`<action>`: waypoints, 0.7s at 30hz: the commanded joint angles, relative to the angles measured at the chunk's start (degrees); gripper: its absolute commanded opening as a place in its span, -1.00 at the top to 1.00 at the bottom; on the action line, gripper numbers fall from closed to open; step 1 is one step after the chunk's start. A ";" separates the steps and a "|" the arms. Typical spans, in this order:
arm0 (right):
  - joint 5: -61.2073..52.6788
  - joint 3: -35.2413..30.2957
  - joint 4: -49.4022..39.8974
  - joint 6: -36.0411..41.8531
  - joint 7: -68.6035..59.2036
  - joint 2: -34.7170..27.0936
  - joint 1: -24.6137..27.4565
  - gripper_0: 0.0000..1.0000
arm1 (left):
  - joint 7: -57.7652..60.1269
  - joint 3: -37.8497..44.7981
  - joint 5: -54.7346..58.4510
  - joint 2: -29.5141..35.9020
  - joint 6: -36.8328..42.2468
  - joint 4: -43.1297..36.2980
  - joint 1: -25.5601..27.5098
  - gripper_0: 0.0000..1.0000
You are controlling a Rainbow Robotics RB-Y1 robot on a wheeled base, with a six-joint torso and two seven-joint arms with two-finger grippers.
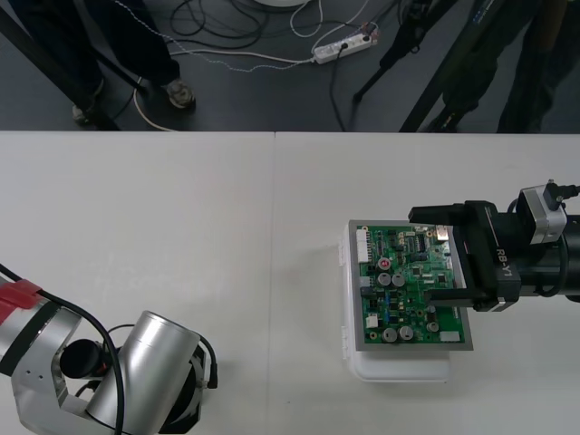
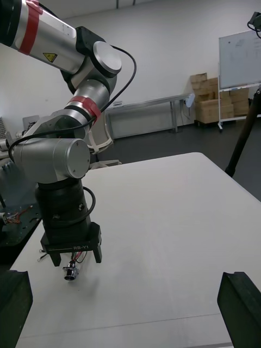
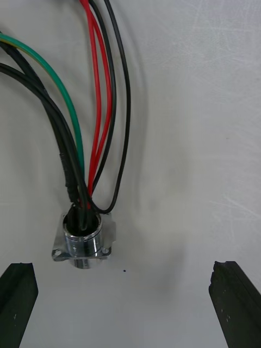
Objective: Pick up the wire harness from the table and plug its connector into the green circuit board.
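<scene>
Your left claw (image 3: 124,266), spread, hangs over the socket (image 3: 82,239) by the surface's (image 1: 181,227) near edge — right claw (image 1: 421,256) spread over the board (image 1: 399,313).

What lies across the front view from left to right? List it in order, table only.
left arm → board → right arm

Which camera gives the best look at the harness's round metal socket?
The left wrist view: the socket lies close up on the table, ahead of the open left end effector, its red, black and green wires plain. The right wrist view shows it small under that end effector. In the front view the left arm covers it.
</scene>
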 commanded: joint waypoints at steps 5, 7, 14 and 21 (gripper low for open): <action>0.58 -2.05 -0.43 -0.02 5.88 0.69 -1.42 -1.00 | 1.30 -0.93 -0.37 -1.79 1.97 0.83 0.27 -0.86; 0.58 -2.05 -0.43 0.42 6.15 0.69 -1.42 -1.00 | 1.39 -0.93 -0.37 -1.88 1.97 1.62 0.62 -0.86; 0.58 -2.31 -0.43 1.65 8.17 0.69 -1.42 -1.00 | 1.74 -1.02 -0.37 -3.02 1.97 4.61 2.73 -0.86; 1.37 -2.31 -0.43 4.20 10.28 1.39 -1.16 -1.00 | 2.53 -1.02 -0.46 -3.19 1.00 4.61 4.05 -0.86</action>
